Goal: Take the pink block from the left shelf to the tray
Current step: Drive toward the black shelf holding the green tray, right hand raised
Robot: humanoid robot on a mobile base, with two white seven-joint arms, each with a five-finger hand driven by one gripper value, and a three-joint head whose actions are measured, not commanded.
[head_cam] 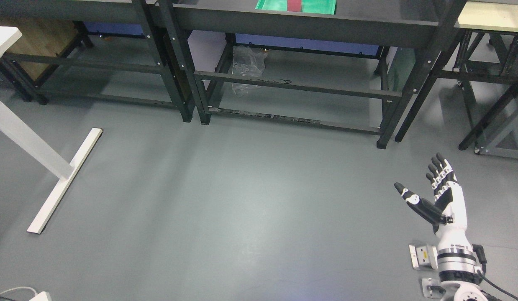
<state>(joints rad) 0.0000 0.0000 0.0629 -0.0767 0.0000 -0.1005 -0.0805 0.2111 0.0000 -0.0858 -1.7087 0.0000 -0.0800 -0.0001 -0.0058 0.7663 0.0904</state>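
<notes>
One block (293,5) in one tray (321,6); right hand (441,196) open-fingered.

Right hand (441,196) raised at lower right over grey floor (242,200), fingers (439,171) straight, thumb spread, holding nothing. Green tray (317,6) on dark shelf (305,23) at top edge, reddish-pink block (294,5) inside. Crumpled clear plastic (247,69) beneath. White table leg (54,175) at left.

- The right hand (441,200), at about four o'clock in the head view, has a white plastic palm shell and black jointed fingers (439,167) with white knuckle segments.
- Its black thumb (414,201) carries white round joint caps.
- The silver metal wrist cuff (455,256) has dark rings and a black cable; beside it is a bracket with a yellow label.
</notes>
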